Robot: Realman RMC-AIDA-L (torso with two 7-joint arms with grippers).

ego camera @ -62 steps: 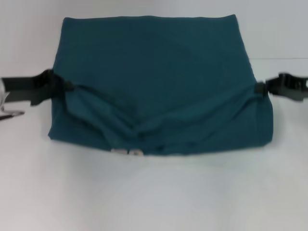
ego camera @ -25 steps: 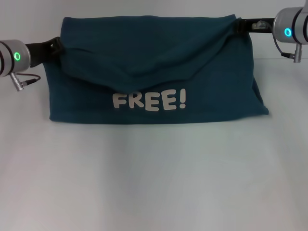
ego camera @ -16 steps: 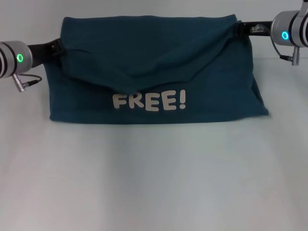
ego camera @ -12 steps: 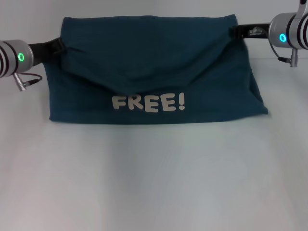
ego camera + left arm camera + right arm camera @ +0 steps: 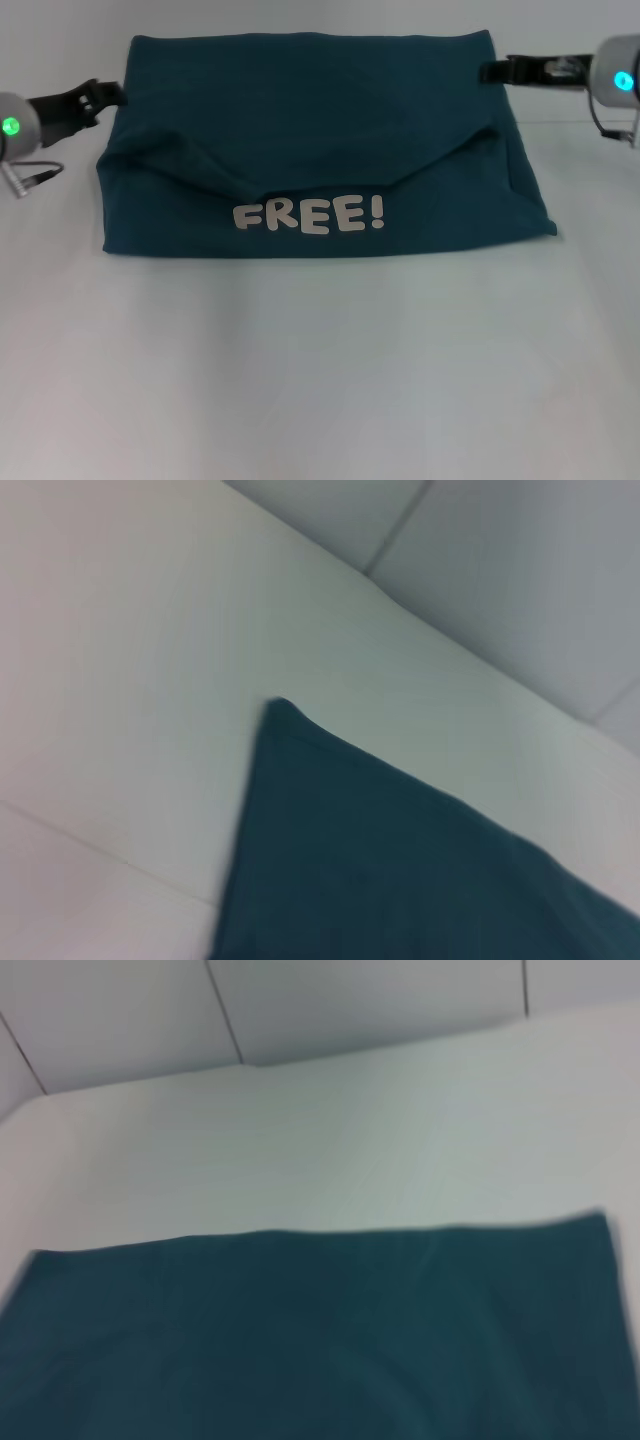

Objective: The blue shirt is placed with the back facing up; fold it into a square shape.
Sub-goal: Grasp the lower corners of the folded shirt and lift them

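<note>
**A:** How will the blue shirt handle?

**B:** I judge it light, soft and limp. It sags wherever it isn't held up, and the cotton should not slip. Nothing about it looks fragile. It lies on the white worktop, folded into a wide block with the cream "FREE!" lettering facing up along the near side, and a loose flap draped just above the letters.

**B:** It is wider than deep, so I'd say a fold remains before it is square.

**A:** Where would you take hold?

**B:** At corners or side edges, pinching through all layers, both arms together so the cloth stays taut and doesn't bunch in the middle.

**A:** And the jaws?

**B:** The left gripper sits just beside the shirt's far left corner, the right gripper at its far right corner. Both look free of the cloth. How far either pair of jaws stands apart, I cannot tell.
</note>
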